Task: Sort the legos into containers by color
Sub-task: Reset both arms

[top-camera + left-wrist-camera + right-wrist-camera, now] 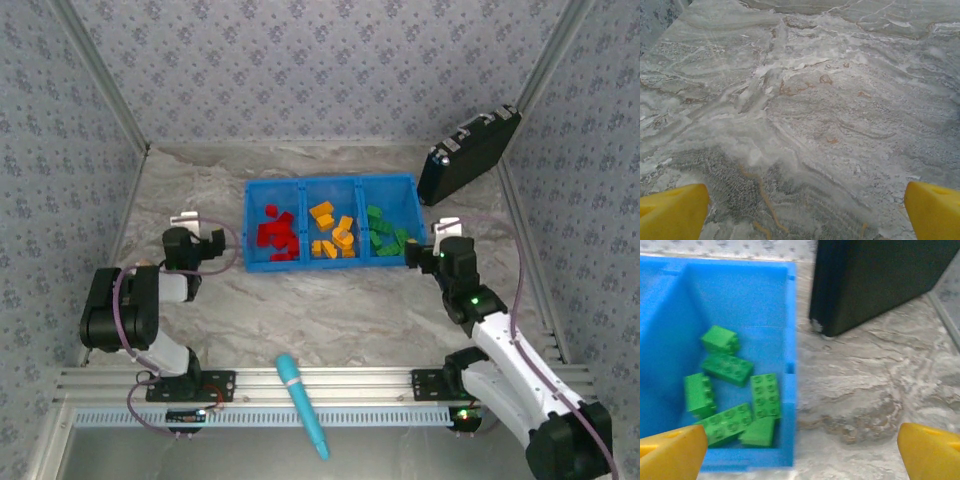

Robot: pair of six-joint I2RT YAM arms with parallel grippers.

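Marbled tabletop [330,310]; red, orange and green legos [333,232] lie sorted in the blue containers [300,266]; left gripper [802,210] and right gripper [800,452] gape empty; the right, hovering at the rim, could knock the bin.

A bright blue bin [330,181] sits toward 12 o'clock on the marble table [330,315], long side running across, divided into three side-by-side compartments. The 9 o'clock compartment holds the red bricks [276,236], the middle one the orange-yellow bricks [333,237], and the 3 o'clock one the green bricks [388,236]. Each colour lies in a loose jumble. Six green ones show up close, some with studs up, some tipped over, crowded toward their section's 5 o'clock corner.
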